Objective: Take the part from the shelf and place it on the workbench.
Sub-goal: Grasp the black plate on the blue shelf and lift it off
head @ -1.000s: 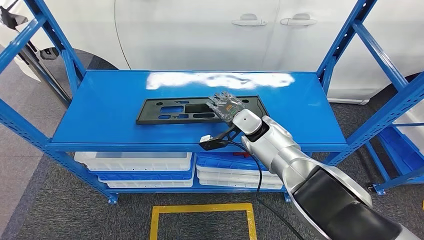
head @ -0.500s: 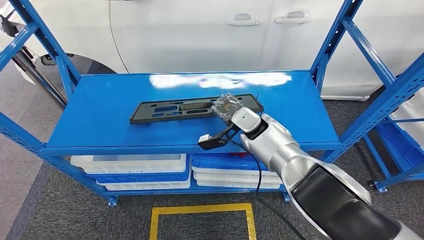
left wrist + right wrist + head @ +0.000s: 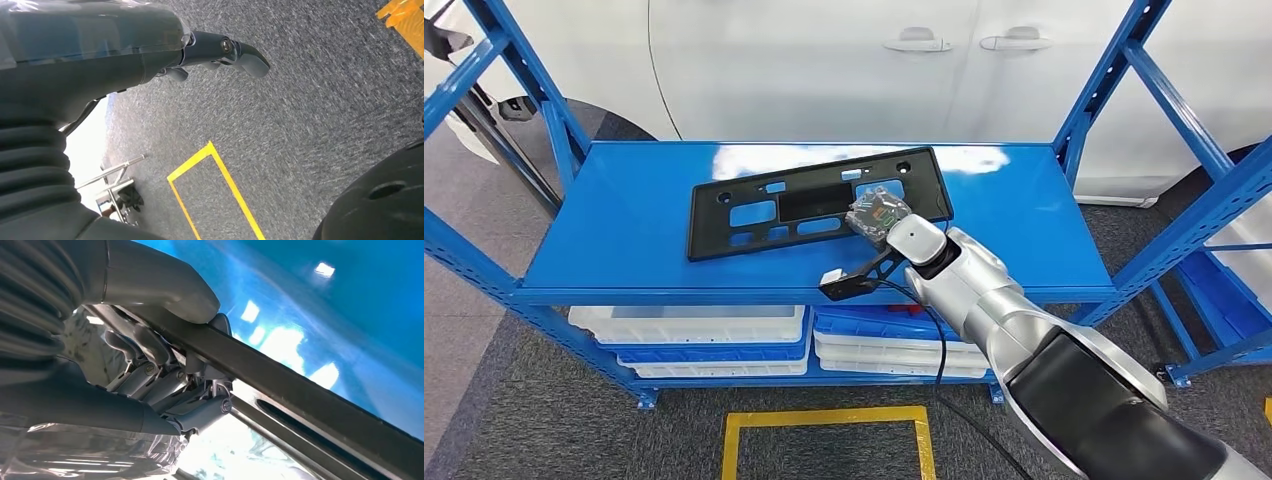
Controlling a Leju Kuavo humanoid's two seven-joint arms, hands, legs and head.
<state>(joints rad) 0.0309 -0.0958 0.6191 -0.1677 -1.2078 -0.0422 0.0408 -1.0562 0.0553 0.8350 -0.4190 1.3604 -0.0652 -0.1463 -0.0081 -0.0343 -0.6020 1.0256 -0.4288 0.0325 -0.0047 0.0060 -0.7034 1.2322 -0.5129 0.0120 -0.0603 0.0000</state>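
The part (image 3: 804,205) is a long black plastic plate with several cut-outs. It is tilted up off the blue shelf top (image 3: 624,240), its face turned toward me. My right hand (image 3: 879,215) grips its right end from the near edge. In the right wrist view the thumb and fingers (image 3: 165,385) clamp the part's dark rim (image 3: 300,390) above the blue surface. My left hand (image 3: 150,55) hangs over the grey carpet, fingers extended and holding nothing.
Blue uprights (image 3: 1124,70) frame the shelf on both sides. White bins (image 3: 694,335) and blue-and-white bins (image 3: 894,345) are stacked on the level below. A white car (image 3: 824,60) stands right behind the shelf. A yellow floor marking (image 3: 824,420) lies in front.
The part lay flat on the shelf a second ago; now my right hand has closed on it and tipped it up. The view itself has shifted slightly.
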